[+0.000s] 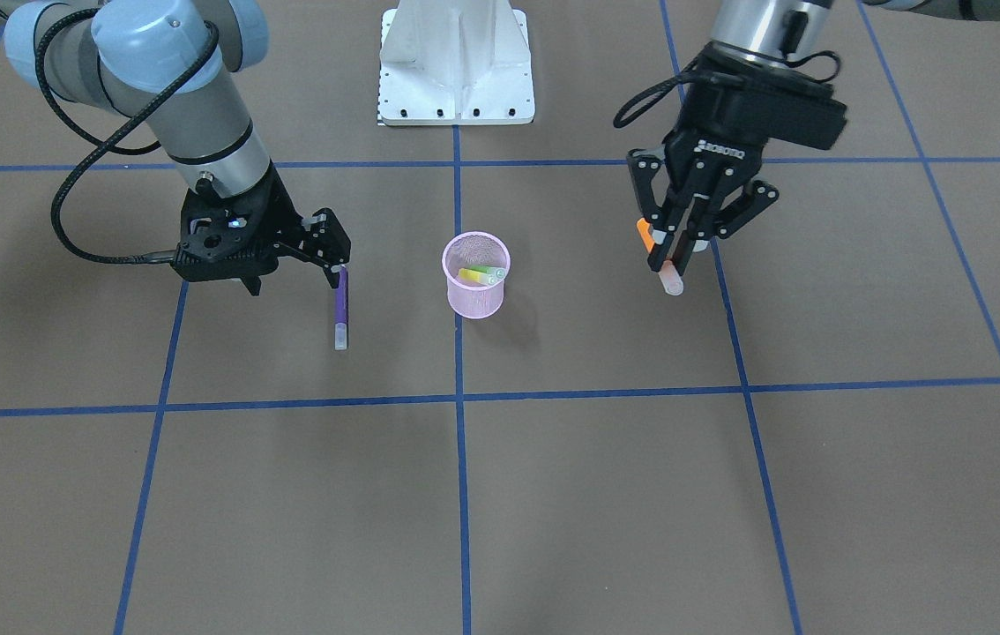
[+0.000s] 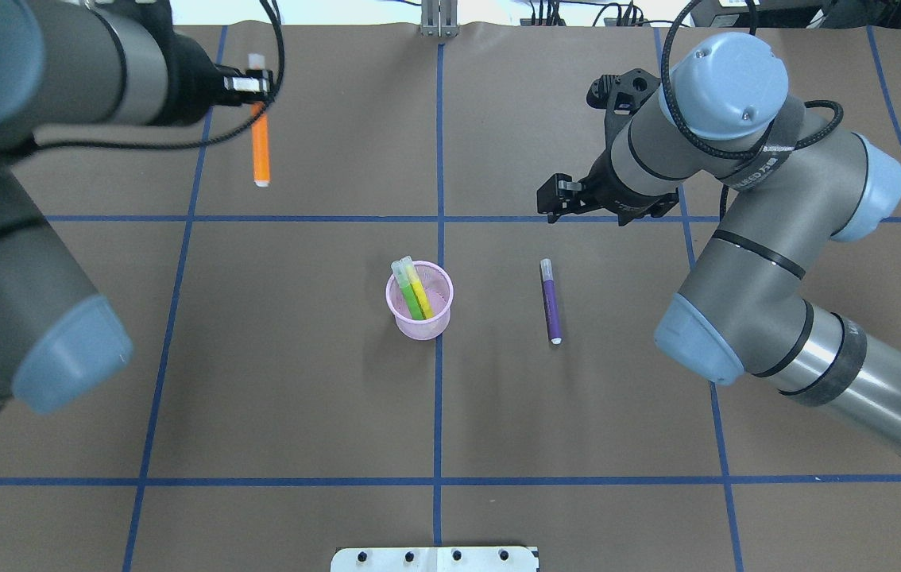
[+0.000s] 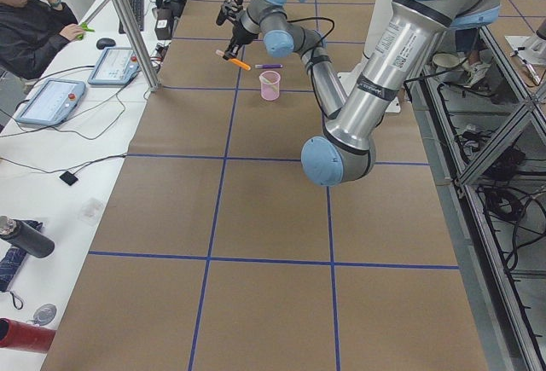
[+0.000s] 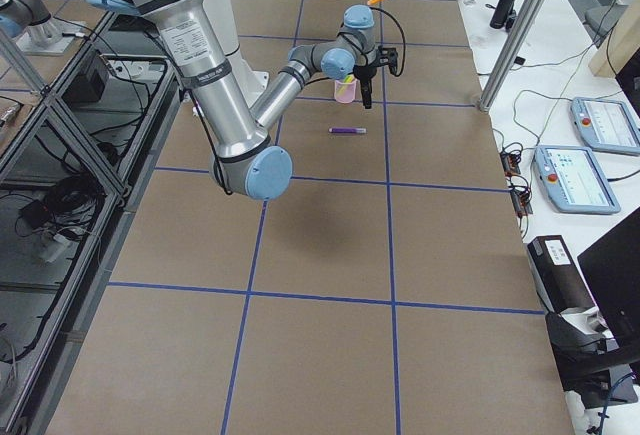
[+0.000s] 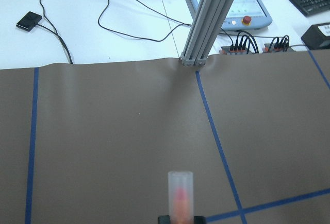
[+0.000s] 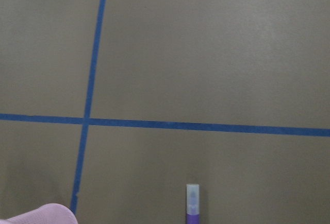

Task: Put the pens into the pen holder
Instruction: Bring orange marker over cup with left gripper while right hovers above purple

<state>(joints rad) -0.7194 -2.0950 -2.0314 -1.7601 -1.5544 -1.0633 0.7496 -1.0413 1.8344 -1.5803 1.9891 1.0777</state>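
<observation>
The pink mesh pen holder (image 2: 420, 311) stands upright at mid-table with a green pen (image 2: 409, 295) and a yellow pen (image 2: 419, 292) leaning inside. The orange pen (image 2: 260, 151) hangs above the far left of the table, my left gripper (image 2: 256, 83) shut on it near its cap end; the left wrist view shows its whitish cap (image 5: 180, 193) pointing forward. The purple pen (image 2: 551, 302) lies flat on the paper to the right of the holder. My right gripper (image 2: 558, 200) hovers above and beyond its capped end, open and empty; the pen's cap (image 6: 192, 198) shows at the bottom of the right wrist view.
Brown paper with blue tape lines (image 2: 438, 218) covers the table. The robot's white base plate (image 1: 456, 79) sits at the near edge. Past the far edge stand an aluminium post (image 5: 206, 23), control tablets (image 5: 234, 10) and cables. A person (image 3: 34, 21) sits at the side desk.
</observation>
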